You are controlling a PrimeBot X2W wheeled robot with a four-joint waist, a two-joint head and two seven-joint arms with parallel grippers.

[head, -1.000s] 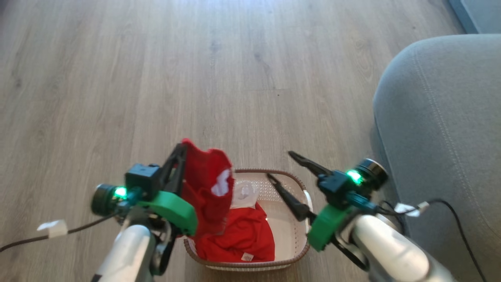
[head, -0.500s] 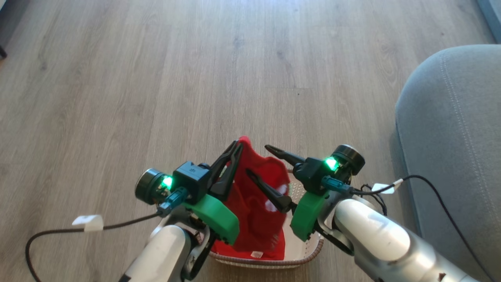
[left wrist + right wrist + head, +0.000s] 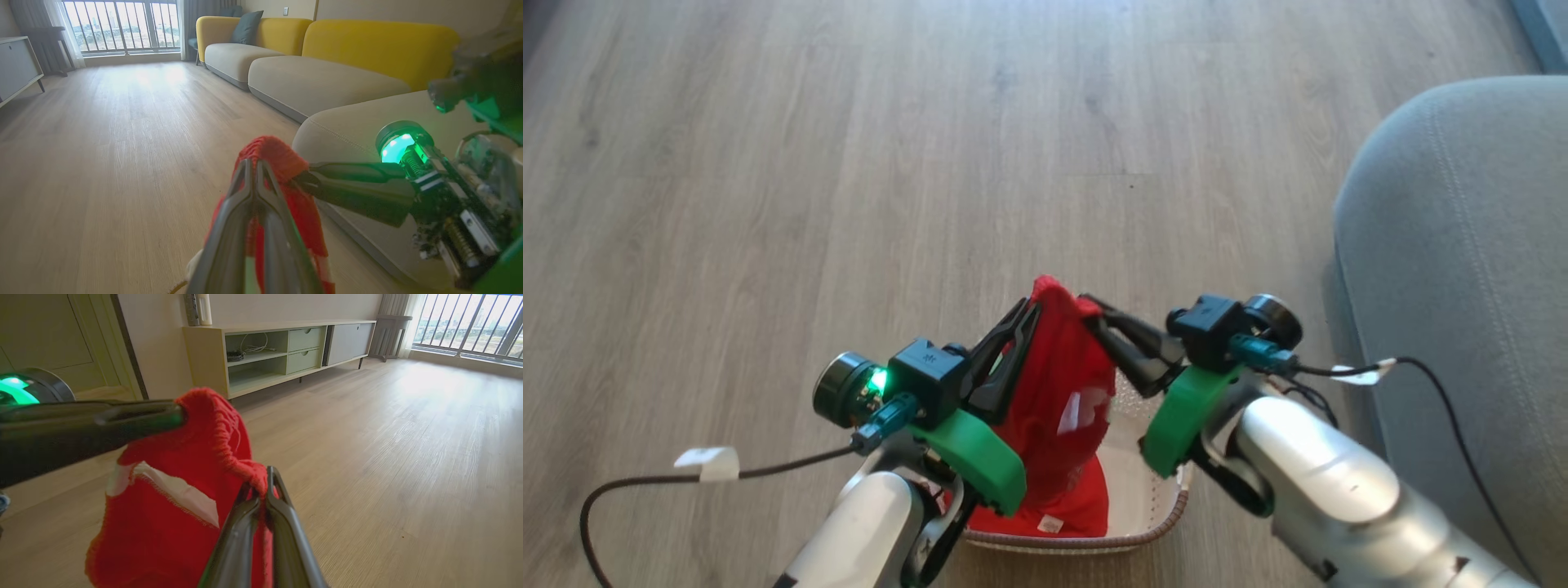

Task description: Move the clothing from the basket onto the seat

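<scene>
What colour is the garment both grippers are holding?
The garment is bright red with white trim; right wrist view shows it best.

Dark two-fingered left gripper clamped together, dark two-fingered right gripper likewise, tips angled inward, pale silver forearms at near edge

Home living room, yellow sofa, wood floor, low sideboard, balcony window

most of the basket is hidden behind the red garment i hold up, its white lettering too folded to read, and the seat runs off the right edge.
</scene>
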